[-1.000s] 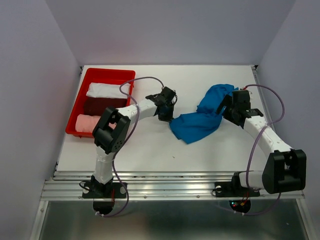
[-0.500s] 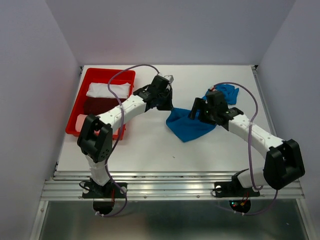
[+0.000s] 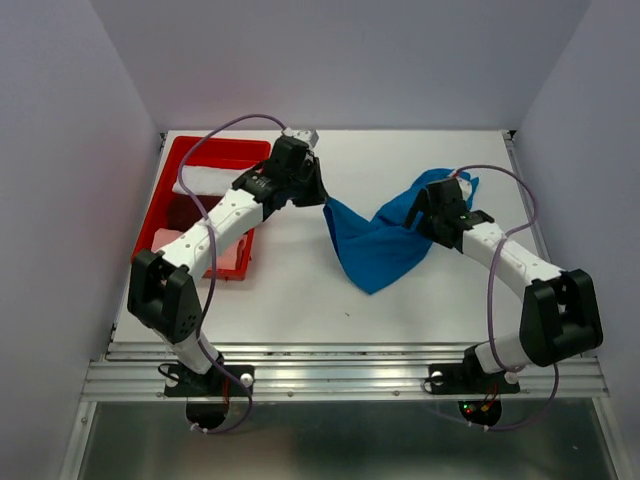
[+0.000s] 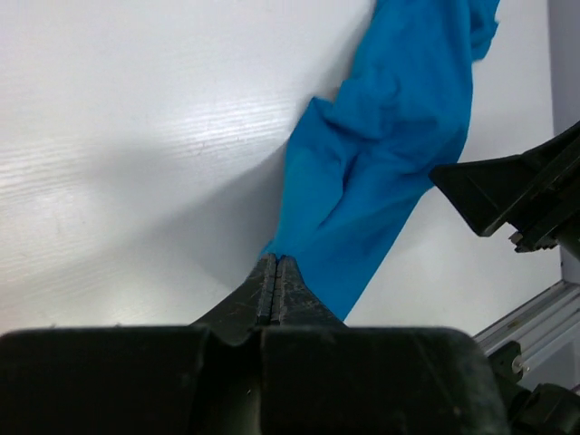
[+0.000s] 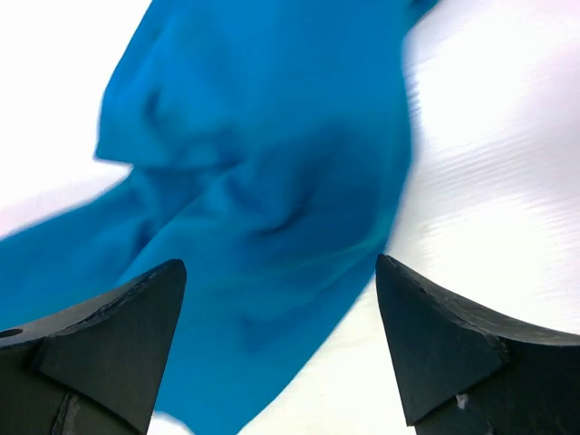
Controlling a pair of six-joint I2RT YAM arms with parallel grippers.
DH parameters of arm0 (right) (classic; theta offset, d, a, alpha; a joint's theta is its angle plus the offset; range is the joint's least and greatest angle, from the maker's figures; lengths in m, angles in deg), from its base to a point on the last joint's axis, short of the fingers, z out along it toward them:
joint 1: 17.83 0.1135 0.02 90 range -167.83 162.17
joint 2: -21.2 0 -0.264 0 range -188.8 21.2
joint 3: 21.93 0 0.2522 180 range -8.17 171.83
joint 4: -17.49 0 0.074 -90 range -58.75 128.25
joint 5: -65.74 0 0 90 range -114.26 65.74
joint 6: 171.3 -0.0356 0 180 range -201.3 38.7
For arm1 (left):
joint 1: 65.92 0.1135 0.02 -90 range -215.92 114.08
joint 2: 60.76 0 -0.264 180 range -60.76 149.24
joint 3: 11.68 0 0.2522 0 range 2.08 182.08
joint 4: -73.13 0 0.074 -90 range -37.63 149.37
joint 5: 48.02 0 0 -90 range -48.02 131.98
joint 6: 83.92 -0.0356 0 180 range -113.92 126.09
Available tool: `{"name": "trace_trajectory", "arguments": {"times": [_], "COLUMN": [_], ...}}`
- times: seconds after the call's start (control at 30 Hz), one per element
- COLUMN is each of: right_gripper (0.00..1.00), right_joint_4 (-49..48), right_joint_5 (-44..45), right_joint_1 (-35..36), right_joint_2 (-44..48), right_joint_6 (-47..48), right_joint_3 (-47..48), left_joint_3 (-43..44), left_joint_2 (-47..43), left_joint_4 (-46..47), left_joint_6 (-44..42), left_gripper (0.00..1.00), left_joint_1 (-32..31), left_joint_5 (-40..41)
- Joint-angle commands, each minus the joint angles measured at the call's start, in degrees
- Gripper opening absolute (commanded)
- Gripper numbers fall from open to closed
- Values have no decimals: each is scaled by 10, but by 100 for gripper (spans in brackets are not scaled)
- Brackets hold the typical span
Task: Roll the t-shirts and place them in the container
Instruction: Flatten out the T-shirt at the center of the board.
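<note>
1. The left gripper (image 4: 275,272) has its jaws pressed fully together on one edge of the bright blue short-sleeved cloth t-shirt (image 3: 375,245). In the wrist view the cloth is pinched right at the tips. That corner is raised off the white worktop (image 3: 290,300), with a shadow under it.
2. The right gripper (image 5: 279,265) has its jaws spread wide and holds nothing. It hovers over the bunched far-right part of the shirt; I cannot tell whether it touches the cloth.
3. Change: a second ago the left gripper sat nearer the middle of the worktop, and the shirt lay as a crumpled heap. The gripper has since travelled up and left, dragging its corner along. The right gripper swung in toward the middle half a second ago and is now back at the shirt's right end.
4. The shirt is now drawn out into a slack band between the two grippers. It sags to a point toward the near edge and is creased, not flat.
5. Further out at far left is the red plastic tray (image 3: 200,145). It holds a white rolled tee (image 3: 210,180), a dark red rolled tee (image 3: 180,212) and a pink rolled tee (image 3: 232,262), all partly hidden under the left arm.
6. Reading: this is the spreading step, and rolling has not begun. The right gripper likely needs to take the opposite edge so the shirt can be tensioned and laid flat.
</note>
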Motion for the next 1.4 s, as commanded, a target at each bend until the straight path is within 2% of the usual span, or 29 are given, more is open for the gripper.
{"name": "trace_trajectory", "arguments": {"times": [0.0, 0.13, 0.23, 0.33, 0.37, 0.43, 0.47, 0.53, 0.73, 0.93, 1.03, 1.2, 1.37], "right_gripper": [90, 89, 82, 59, 43, 24, 9, 1, 1, 1, 1, 2, 3], "right_joint_4": [-1, -6, -41, -88, -94, -89, -70, -60, -23, 11, 28, 40, 91], "right_joint_5": [39, 41, 3, -19, -22, -40, -58, -69, -76, -76, -83, -161, -163], "right_joint_1": [-46, -65, -82, -88, -88, -96, -96, -96, -96, -96, -96, -96, -96], "right_joint_2": [11, -49, -86, -113, -120, -136, -135, -101, -21, 23, 53, 101, 141], "right_joint_6": [42, 55, 53, 53, 55, 60, 60, 64, 108, 125, 126, 132, 153], "right_joint_3": [14, 50, 64, 75, 81, 120, 142, 181, 309, 357, 369, 394, 439], "left_joint_3": [-4, -6, -7, -4, 0, 9, 26, 54, 148, 237, 258, 276, 289], "left_joint_2": [-38, -26, -32, -41, -43, -45, -46, -54, -89, -116, -128, -167, -194], "left_joint_4": [23, 28, 32, 35, 34, 27, 19, -3, -19, -20, -18, 0, 13], "left_joint_6": [2, 4, 5, 4, 3, 0, -8, -22, -39, -55, -58, -58, -56], "left_gripper": [0, 0, 0, 0, 0, 0, 0, 0, 0, 0, 0, 0, 0], "left_joint_1": [24, 24, 25, 29, 31, 37, 39, 48, 108, 129, 136, 136, 135], "left_joint_5": [-23, -44, -44, -42, -43, -44, -44, -34, -25, -7, -4, -2, -1]}}
